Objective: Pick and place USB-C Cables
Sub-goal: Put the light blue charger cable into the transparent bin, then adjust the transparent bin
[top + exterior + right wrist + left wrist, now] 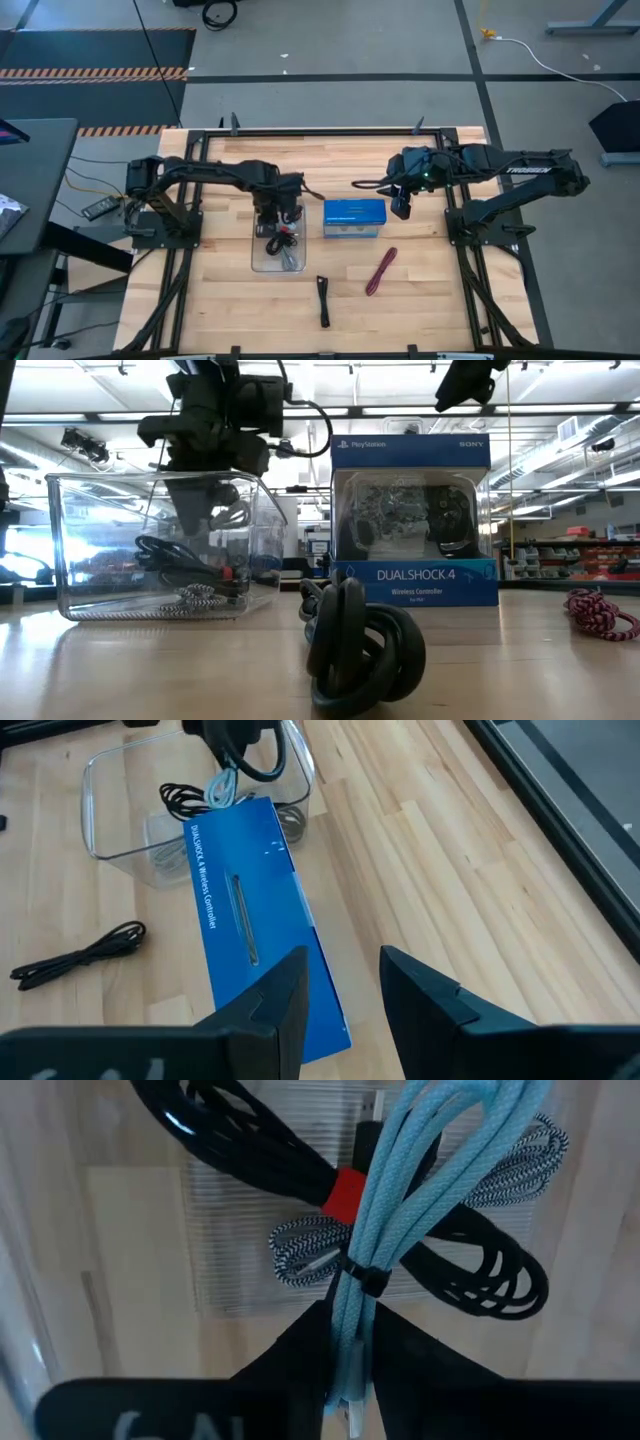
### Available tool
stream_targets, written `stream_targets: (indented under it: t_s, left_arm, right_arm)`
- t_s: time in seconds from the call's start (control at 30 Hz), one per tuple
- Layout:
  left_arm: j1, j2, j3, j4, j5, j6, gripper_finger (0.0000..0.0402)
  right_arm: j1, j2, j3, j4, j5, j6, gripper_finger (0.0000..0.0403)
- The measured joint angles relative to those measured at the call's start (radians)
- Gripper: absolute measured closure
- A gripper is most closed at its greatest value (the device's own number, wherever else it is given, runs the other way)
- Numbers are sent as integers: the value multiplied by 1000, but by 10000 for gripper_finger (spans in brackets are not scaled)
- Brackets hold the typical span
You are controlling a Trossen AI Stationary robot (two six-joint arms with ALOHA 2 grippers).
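My left gripper (277, 215) is over the clear tray (262, 262), shut on the light blue cable bundle (400, 1170). Below it in the tray lie a black cable with a red band (250, 1150) and a black-and-white braided cable (300, 1250). A black cable (323, 298) and a maroon-pink cable (381, 270) lie on the table near the front. My right gripper (340, 990) is open and empty, above the right end of the blue box (354, 218). My left gripper pinches the light blue bundle between its two fingers at one end (345, 1320), just past the bundle's black tie (365, 1275). The fingers point down from above and the bundle runs across them. It sticks out to the side of them inside the tray (222, 788); whether it touches the cables beneath, I cannot tell.
The blue box stands on its long edge just right of the tray (80, 560). In the low view the black cable (360, 650) lies nearest the front and the maroon-pink one (600, 615) to the right. Bare wood lies at the front left and right.
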Motion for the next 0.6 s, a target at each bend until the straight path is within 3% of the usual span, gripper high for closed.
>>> stream_targets:
  t_s: [0.33,0.6]
  left_arm:
    - [-17,0,5,-11,-8,-67,220]
    - [-70,0,140,-73,-11,-87,205]
  right_arm:
    - [5,-1,-18,13,19,3,272]
    - [5,0,-102,30,18,17,272]
